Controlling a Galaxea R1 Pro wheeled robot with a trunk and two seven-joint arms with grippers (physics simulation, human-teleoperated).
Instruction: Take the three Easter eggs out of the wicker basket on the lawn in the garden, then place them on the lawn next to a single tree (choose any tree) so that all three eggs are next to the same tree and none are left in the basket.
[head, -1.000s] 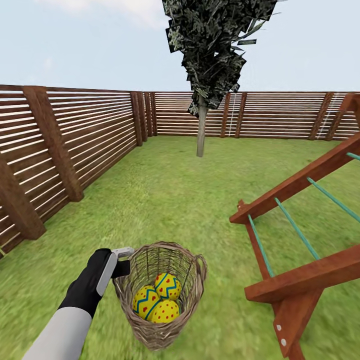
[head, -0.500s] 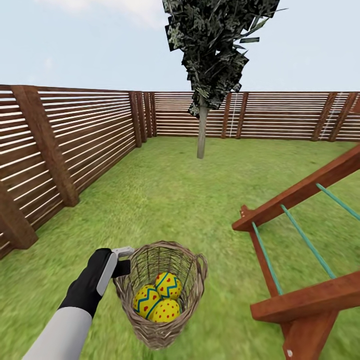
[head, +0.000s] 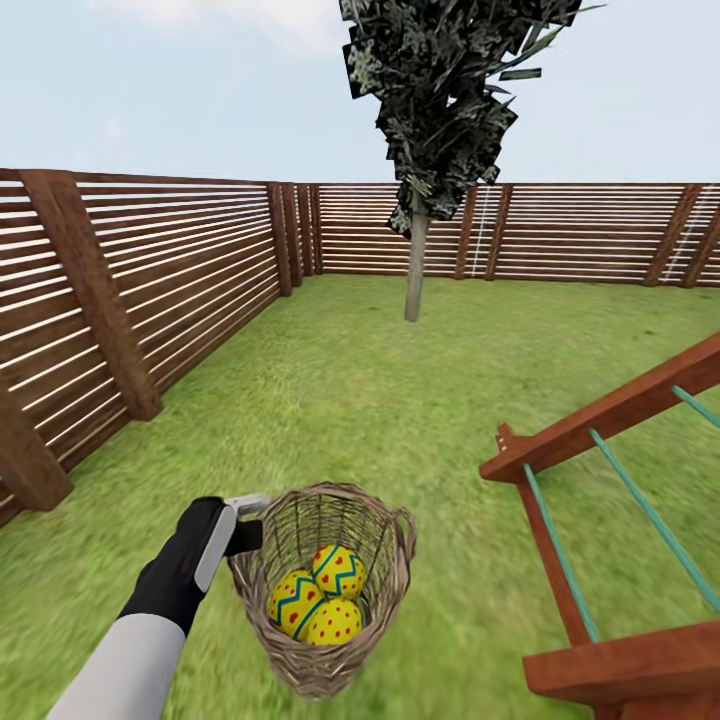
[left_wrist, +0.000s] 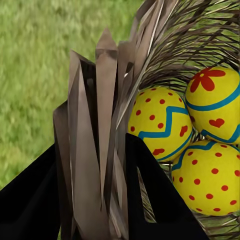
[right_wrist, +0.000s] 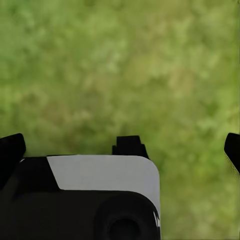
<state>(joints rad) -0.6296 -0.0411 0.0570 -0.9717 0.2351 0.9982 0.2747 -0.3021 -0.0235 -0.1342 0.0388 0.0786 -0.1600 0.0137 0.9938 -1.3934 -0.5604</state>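
Head view: the wicker basket (head: 322, 590) holds three Easter eggs (head: 318, 598), above the lawn (head: 360, 400), with the tree (head: 416, 270) far ahead. The left gripper (head: 247, 512) jaws clamp the basket rim.

Left wrist view: jaws closed on rim twigs beside the eggs.

Right wrist view: the right gripper (right_wrist: 120, 150) jaws stand wide apart, empty, over grass.

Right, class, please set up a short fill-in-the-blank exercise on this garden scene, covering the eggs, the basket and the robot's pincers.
1. The round woven brown wicker basket holds ____ yellow Easter eggs with blue zigzags and red dots.
2. The left pincer is shut on the basket's ____.
3. The tall tree with the pale grey trunk stands in front of the slatted reddish-brown wooden ____.
4. The right pincer is open above bare ____.

Missing words: three; rim; fence; grass
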